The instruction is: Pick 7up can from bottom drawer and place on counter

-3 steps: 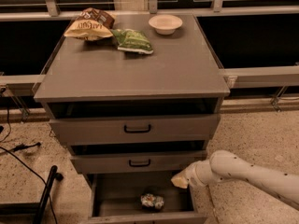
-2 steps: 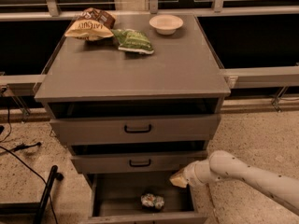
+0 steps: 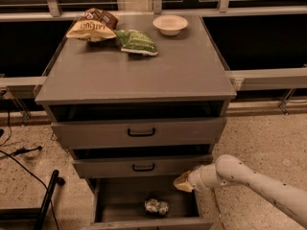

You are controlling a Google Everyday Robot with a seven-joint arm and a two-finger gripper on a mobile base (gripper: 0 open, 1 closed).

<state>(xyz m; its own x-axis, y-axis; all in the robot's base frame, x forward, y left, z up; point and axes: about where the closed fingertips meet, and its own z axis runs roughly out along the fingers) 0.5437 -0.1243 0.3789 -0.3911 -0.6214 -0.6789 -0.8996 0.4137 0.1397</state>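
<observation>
**Reaching in for the can**

The gripper (image 3: 184,181) hangs at the right rim of the open bottom drawer (image 3: 98,201), apart from the can. Whether it's apart or together I can't tell. The 7up can (image 3: 157,206) lies below it, toward the drawer's middle, seemingly on its side, with its long axis roughly across the drawer. Next, I'd say, it needs to drop over the can and close across it. The counter (image 3: 139,71) is well above.

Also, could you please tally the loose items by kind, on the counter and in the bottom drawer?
Snack bags: 2, brown bag and green bag, on the counter
Bowl: 1, on the counter
7up can: 1, in the bottom drawer
Total: 4
The gripper hovers at the drawer's right side, apart from the can.
</observation>
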